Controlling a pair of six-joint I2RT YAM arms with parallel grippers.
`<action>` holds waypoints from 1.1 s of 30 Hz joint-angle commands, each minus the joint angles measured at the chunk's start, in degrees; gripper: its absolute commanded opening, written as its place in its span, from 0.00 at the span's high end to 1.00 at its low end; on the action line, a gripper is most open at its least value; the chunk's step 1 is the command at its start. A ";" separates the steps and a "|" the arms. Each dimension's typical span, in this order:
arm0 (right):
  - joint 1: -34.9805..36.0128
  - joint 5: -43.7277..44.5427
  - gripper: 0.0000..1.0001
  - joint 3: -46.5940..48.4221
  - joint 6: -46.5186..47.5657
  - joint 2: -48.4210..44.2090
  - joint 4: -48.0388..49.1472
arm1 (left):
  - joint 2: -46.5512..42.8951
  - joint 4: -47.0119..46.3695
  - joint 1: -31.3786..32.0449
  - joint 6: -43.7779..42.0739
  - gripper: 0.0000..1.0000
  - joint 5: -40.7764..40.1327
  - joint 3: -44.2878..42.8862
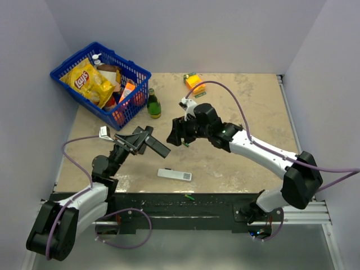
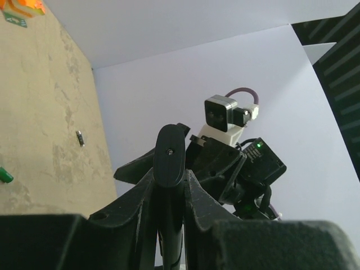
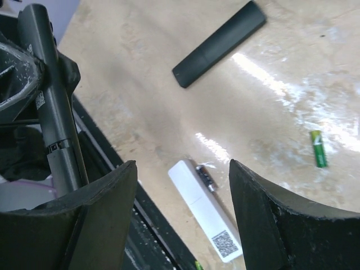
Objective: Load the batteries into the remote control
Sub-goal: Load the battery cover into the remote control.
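Observation:
My left gripper (image 1: 136, 140) (image 2: 170, 173) is shut on the slim black remote control (image 2: 170, 153) (image 3: 53, 107) and holds it off the table, its end pointing toward the right arm. My right gripper (image 1: 175, 135) (image 3: 181, 163) hovers just to the right of it, open, with nothing between its fingers. One green battery (image 3: 318, 148) lies on the table to the right of that gripper. The same green battery (image 2: 4, 175) shows at the left edge of the left wrist view. A green piece (image 1: 190, 197) rests on the black base plate.
A separate black bar-shaped piece (image 1: 160, 148) (image 3: 219, 44) lies flat on the table. A flat white remote (image 1: 174, 175) (image 3: 203, 216) lies near the front edge with a small dark cylinder (image 3: 205, 177) beside it. Farther back stand a green bottle (image 1: 153, 104), a blue basket (image 1: 142, 72) and an orange box (image 1: 194, 82).

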State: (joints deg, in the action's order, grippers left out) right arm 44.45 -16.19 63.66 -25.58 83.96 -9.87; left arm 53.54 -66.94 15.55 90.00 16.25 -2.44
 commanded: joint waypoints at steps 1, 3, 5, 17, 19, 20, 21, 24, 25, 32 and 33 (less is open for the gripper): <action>-0.24 8.27 0.31 2.35 3.08 -5.03 -3.66 | -1.24 1.89 0.27 -0.70 1.00 -1.31 4.81; -0.15 8.98 0.31 1.39 3.26 -6.09 -4.02 | -1.94 3.82 0.27 -1.14 1.00 -1.66 4.64; -0.15 10.03 0.32 0.86 2.56 -7.67 -4.28 | -2.73 5.05 0.27 -1.31 1.00 -2.19 4.55; 9.50 13.82 0.40 2.17 7.45 -11.46 -10.59 | -2.04 6.47 0.27 -2.90 1.00 -1.49 3.93; 11.62 14.95 0.38 3.57 16.15 -11.10 -12.80 | -1.77 7.43 0.27 -3.07 1.00 -0.17 3.40; 13.11 16.00 0.37 3.93 18.79 -10.93 -14.81 | -1.77 8.04 0.27 -3.25 1.00 0.27 3.14; 13.47 16.10 0.36 4.54 23.34 -10.75 -15.87 | -1.68 8.66 0.27 -3.77 1.00 1.23 2.97; 14.00 12.61 0.32 3.50 34.22 -12.76 -16.42 | -1.86 12.08 0.27 -5.00 1.00 2.64 0.51; 14.00 11.19 0.31 2.62 36.81 -13.82 -15.71 | -1.86 13.66 0.27 -5.44 1.00 2.99 0.07; 14.09 1.43 0.26 -5.98 49.83 -22.34 -3.52 | -1.33 20.26 0.27 -8.87 1.00 8.26 -4.76; 14.09 -0.58 0.25 -7.05 52.54 -22.96 -2.10 | -1.16 21.40 0.27 -9.48 1.00 9.23 -6.08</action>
State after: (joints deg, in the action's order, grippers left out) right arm 58.48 -8.78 60.10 14.87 65.01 -21.47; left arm 52.10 -48.80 15.57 83.57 20.78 -3.22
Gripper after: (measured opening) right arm 0.740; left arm 0.238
